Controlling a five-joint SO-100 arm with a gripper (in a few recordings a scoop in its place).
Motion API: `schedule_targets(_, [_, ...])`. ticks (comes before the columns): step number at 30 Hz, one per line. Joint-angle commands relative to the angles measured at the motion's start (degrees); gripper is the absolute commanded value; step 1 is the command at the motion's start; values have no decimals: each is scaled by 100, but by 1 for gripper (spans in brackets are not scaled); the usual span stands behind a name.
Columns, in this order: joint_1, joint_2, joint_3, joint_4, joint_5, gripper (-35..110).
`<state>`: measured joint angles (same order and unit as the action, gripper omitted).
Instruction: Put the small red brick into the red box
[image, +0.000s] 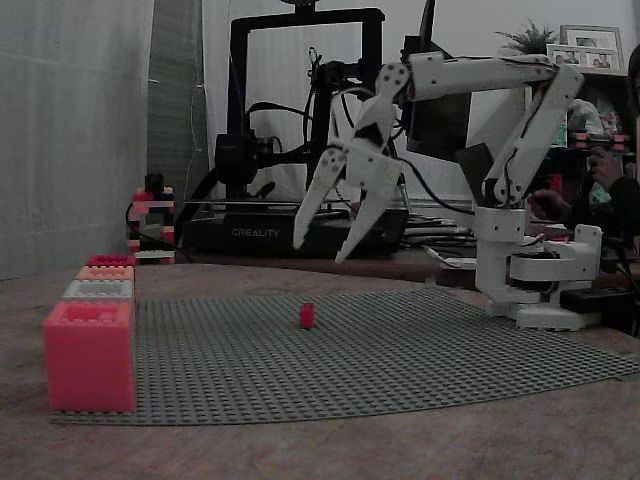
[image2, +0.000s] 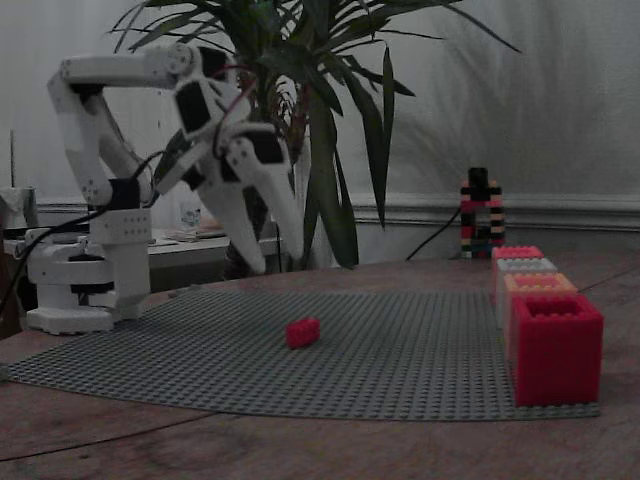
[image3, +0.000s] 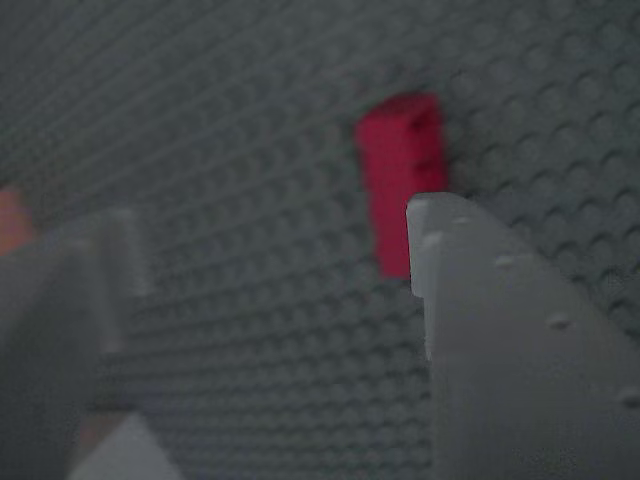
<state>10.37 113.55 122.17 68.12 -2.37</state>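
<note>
Home hobby room: Creality 3D printer (image: 300, 150), framed photos (image: 590, 47), large houseplant (image2: 320, 120), wall baseboard (image2: 560, 212).

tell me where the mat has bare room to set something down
Most of the grey mat is bare: all around the small red brick, and between it and the row of boxes. That boxed edge is crowded, and the open gripper hangs above the brick.

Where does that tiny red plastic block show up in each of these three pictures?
A fixed view: the tiny red plastic block stands mid-mat, below the open white claw.
Another fixed view: the block lies mid-mat, right of the claw.
Wrist view: the block sits upper centre.
Shared landmark: the grey studded baseplate.
</note>
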Motion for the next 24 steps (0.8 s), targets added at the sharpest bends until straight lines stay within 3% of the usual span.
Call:
schedule_targets(1, [105, -466, -492, -26, -123, 30])
schedule_targets(24, [-501, -1934, -835, -791, 53, 25])
